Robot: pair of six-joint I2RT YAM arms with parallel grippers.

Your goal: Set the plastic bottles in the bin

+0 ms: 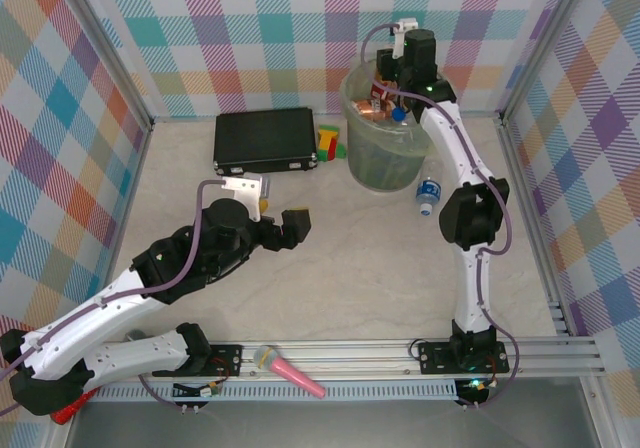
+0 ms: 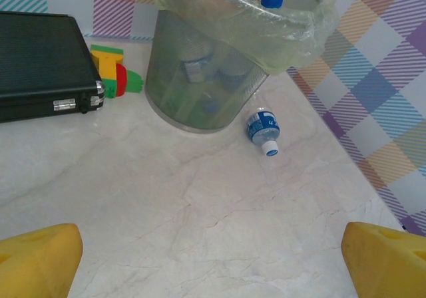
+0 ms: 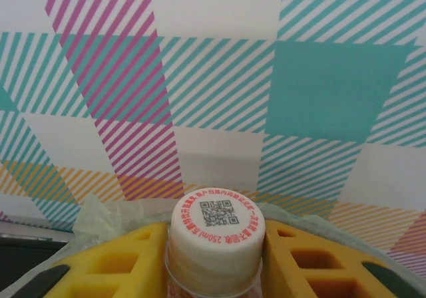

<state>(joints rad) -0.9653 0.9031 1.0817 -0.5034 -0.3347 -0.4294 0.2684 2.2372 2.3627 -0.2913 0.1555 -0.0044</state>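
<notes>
The pale-green bin (image 1: 383,158) with a clear liner stands at the back right and holds several plastic bottles (image 1: 386,106). My right gripper (image 1: 400,80) hovers over its rim, shut on the neck of a bottle with a white printed cap (image 3: 217,226). The yellow fingers (image 3: 126,261) press both sides of that cap, and the liner's edge (image 3: 100,213) lies just below. Another clear bottle with a blue label (image 1: 427,194) lies on the table right of the bin, also in the left wrist view (image 2: 263,128). My left gripper (image 1: 291,230) is open and empty over mid-table, facing the bin (image 2: 193,85).
A flat black case (image 1: 265,140) lies left of the bin, with coloured toy blocks (image 1: 330,143) between them. A pink microphone-like stick (image 1: 290,370) rests on the front rail. Checked walls enclose the table on three sides.
</notes>
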